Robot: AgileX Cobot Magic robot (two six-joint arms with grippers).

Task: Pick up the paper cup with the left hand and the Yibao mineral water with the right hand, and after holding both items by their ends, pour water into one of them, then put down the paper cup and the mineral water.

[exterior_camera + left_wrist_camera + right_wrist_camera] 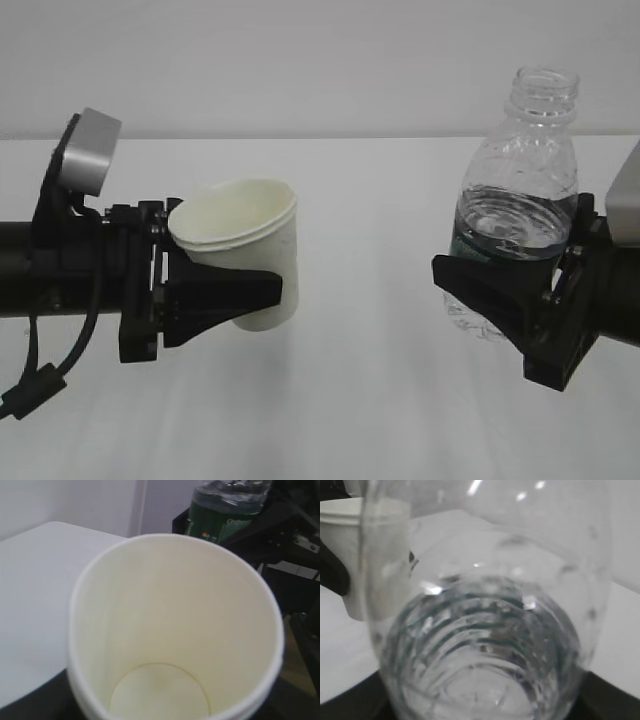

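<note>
white tabletop [350,420] fills the scene, with a plain pale wall [300,60] behind it. on the left side of the exterior view, the left gripper [255,290] is clamped around the paper cup [245,250], its dark fingers pressing the lower half of the cup's side. the cup is held above the table, tilted a little, mouth upward. the left wrist view looks straight down into it: the cream inside is dry, with the round bottom visible.

on the right, the right gripper [480,290] grips the yibao mineral water [520,190] around its green label band, holding the bottle upright and off the surface. the bottle has no cap, and water stands up to about its shoulder. cup and bottle hang well apart, at roughly the same height. the right wrist view peers through the clear ribbed body, with the cup's white rim blurred at the left edge.
</note>
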